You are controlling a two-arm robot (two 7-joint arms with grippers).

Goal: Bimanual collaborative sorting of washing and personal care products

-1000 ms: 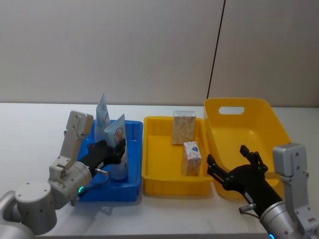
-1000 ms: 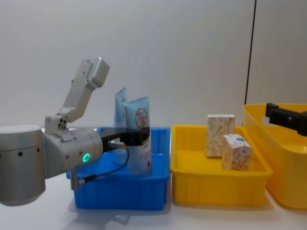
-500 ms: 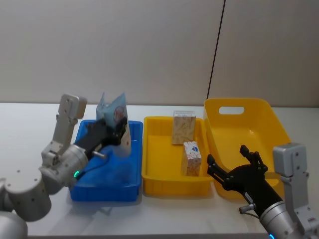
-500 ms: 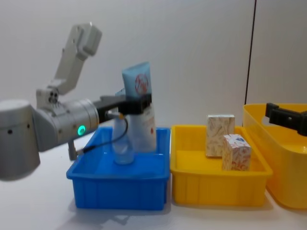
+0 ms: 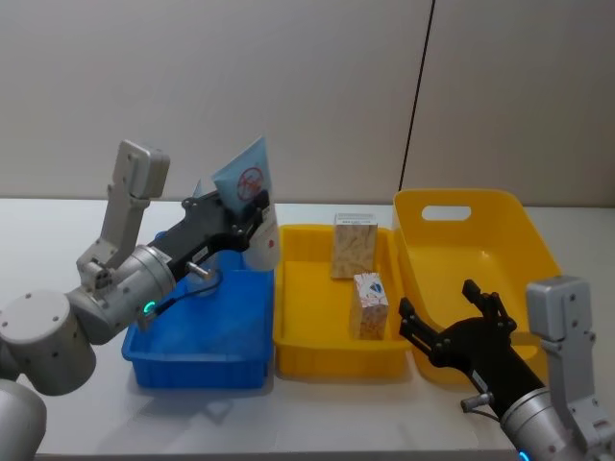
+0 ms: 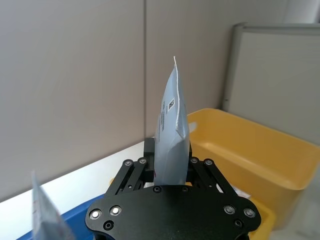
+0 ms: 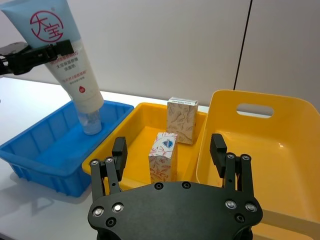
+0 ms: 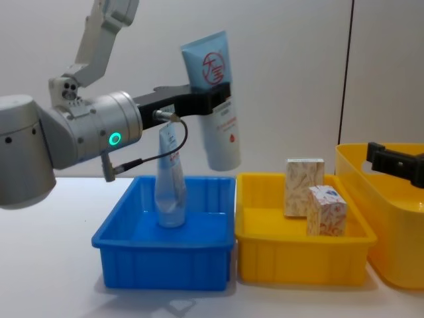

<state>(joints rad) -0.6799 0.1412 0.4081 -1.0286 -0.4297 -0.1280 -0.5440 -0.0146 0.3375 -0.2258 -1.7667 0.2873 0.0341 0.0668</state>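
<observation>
A white counter (image 5: 43, 235) is seen carrying three plastic bins set in a row. On the right, a deep yellow plastic bin with a handle cut-out (image 5: 480, 252) is placed just beside a shallow yellow plastic bin (image 5: 312, 298), and a blue plastic bin (image 5: 197, 370) is set next to that on the left.

A large light-blue squeeze tube with a red circle logo (image 8: 223, 136) is held in the air above the right side of the blue bin, clear of its rim, with the cap end pointed down and the crimped end tilted up towards the left. It is clamped around its upper half by the left gripper (image 5: 248, 219), which is reached in from the left.

A smaller light-blue squeeze tube (image 8: 171, 192) is stood upright on its cap inside the blue bin.

Two cardboard boxes are stood upright in the shallow yellow bin: a taller box with orange-red speckled print (image 5: 353, 247) near the back wall, and a smaller speckled box with a blue mark (image 5: 370, 305) in front of it, apart from it.

The right gripper (image 5: 437, 300) is held low at the front right, over the deep yellow bin's near left corner, its fingers spread wide with nothing between them.
</observation>
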